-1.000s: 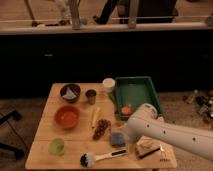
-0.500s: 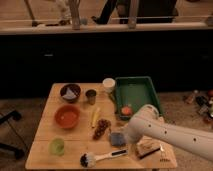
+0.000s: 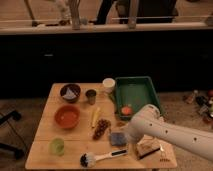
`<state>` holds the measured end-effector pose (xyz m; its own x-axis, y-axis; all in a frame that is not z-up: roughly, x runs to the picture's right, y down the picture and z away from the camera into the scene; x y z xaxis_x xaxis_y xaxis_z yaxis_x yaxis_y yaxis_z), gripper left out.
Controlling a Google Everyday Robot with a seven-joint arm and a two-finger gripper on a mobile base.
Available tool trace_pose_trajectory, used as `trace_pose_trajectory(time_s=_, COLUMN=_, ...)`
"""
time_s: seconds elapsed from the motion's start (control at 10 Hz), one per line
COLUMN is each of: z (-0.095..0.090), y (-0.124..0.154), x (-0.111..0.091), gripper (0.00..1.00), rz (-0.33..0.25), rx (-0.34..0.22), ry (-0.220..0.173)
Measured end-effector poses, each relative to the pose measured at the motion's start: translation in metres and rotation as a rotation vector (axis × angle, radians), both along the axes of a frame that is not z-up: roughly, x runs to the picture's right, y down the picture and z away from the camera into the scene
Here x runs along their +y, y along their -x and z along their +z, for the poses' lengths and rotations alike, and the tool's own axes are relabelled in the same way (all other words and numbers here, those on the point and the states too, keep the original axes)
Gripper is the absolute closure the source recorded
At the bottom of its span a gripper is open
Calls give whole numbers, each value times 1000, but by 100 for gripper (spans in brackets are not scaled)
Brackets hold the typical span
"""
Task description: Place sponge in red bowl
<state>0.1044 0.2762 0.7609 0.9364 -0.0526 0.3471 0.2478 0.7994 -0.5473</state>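
1. One dish brush (image 3: 95, 159), white handle and dark head, lies along the near edge of the light wooden table (image 3: 42, 159). You have no use for it in this task.
2. One small light-green cup (image 3: 57, 145) stands upright at the near left. It is not your target.
3. One tan-brown block with a dark edge (image 3: 148, 148) sits at the near right, partly under the white arm (image 3: 170, 134). Do not take it for the pad.
4. One small, flat, blue-grey sponge (image 3: 118, 138) lies on the table just beyond the brush handle, well apart from its destination.
5. One gripper (image 3: 128, 135) hangs low at the arm's end, just beside the sponge's right edge. You cannot tell whether it is apart or together. Its position suggests an approach for pick-up.
6. One dark bunch like grapes (image 3: 101, 128) and one yellow strip (image 3: 94, 116) lie between pad and bowl, so you will likely have to carry above them.
7. One round, shallow orange-red bowl (image 3: 67, 116) sits left of centre, mouth up to receive.
8. Farthest are one green tray (image 3: 135, 92), one dark brown bowl (image 3: 70, 92), one small metal cup (image 3: 91, 96) and one white cup (image 3: 108, 85).
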Motion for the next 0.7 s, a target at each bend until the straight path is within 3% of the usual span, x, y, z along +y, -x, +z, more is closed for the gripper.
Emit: trace_pose_trajectory(time_s=0.7, z=7, y=21, x=-11, gripper=20, rz=61, rx=27, ry=17)
